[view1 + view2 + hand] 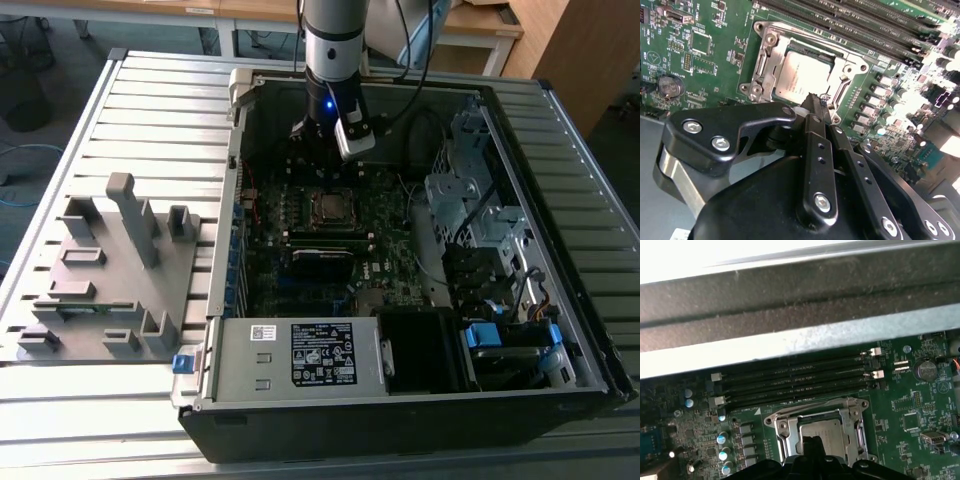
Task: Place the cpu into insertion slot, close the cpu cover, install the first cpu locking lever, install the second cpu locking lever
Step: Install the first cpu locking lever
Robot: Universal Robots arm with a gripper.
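The cpu lies flat in the insertion slot on the green board, its grey top facing up. The silver cpu cover lies down around it, framing the chip. My gripper hangs just above the socket's near edge with its black fingers pressed together, shut, and nothing shows between them. In the first wrist view the fingertips overlap the edge of the cpu, with the cpu cover around it. In the exterior view my gripper stands just behind the cpu, inside the open computer case.
Long black memory slots run beside the socket. A coin battery sits on the board. The case wall rises close behind. A power supply and a drive cage fill the case. A grey fixture lies on the slatted table.
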